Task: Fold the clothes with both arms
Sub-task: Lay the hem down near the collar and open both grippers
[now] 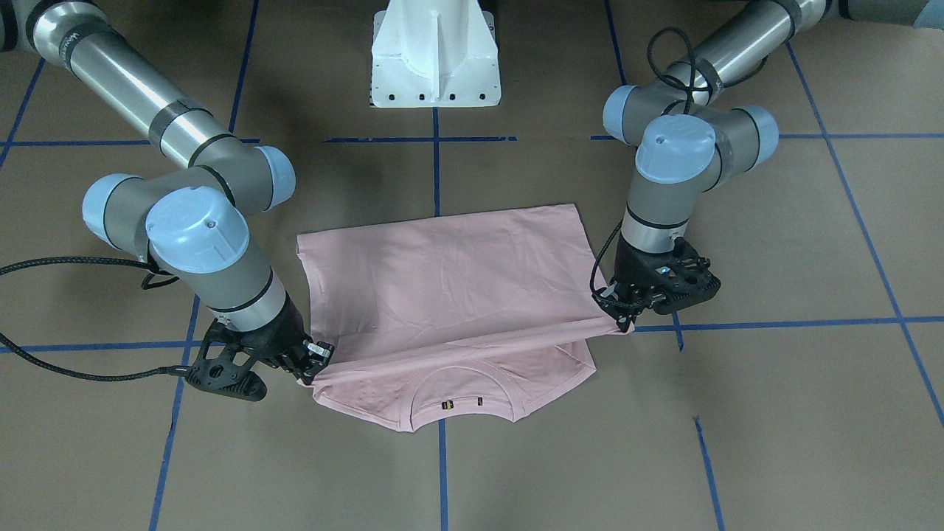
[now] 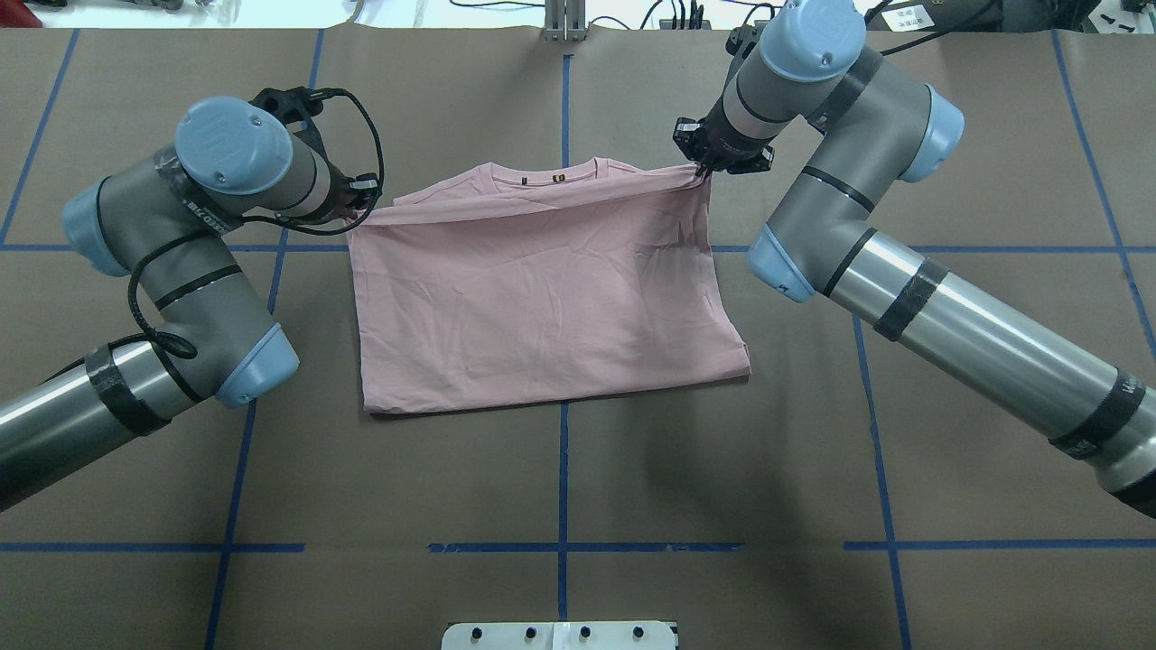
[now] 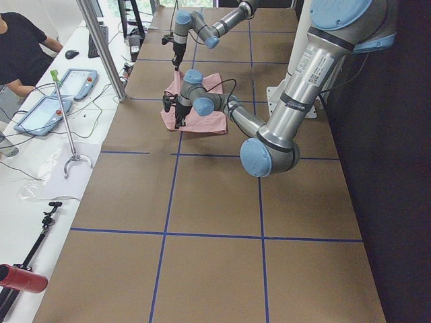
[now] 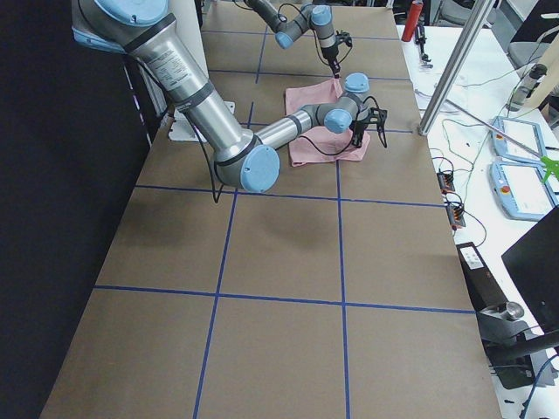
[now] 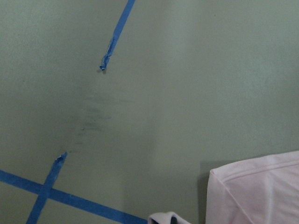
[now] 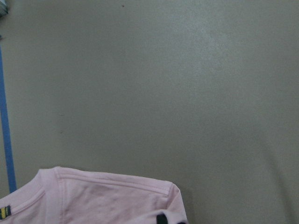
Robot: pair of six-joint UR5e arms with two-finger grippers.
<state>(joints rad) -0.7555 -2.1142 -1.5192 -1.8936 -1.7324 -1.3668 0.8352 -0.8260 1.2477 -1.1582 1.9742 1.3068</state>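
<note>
The pale pink T-shirt (image 1: 442, 273) (image 2: 542, 298) lies front-side up in the middle of the table, folded over on itself. Its lifted edge is stretched taut between both grippers just short of the collar (image 1: 461, 402) (image 2: 546, 171). My left gripper (image 1: 625, 313) (image 2: 363, 204) is shut on one corner of that edge. My right gripper (image 1: 313, 363) (image 2: 703, 173) is shut on the other corner. The shirt's print is hidden. The left wrist view shows a shirt corner (image 5: 257, 191), and the right wrist view shows the shoulder seam (image 6: 107, 196).
The white pedestal (image 1: 435, 59) stands at the robot's side of the brown table, which is marked with blue tape lines (image 2: 564, 469). Beyond the far table edge a person (image 3: 20, 47) sits at a white bench with tablets (image 3: 40, 114) and a metal post (image 3: 101, 47).
</note>
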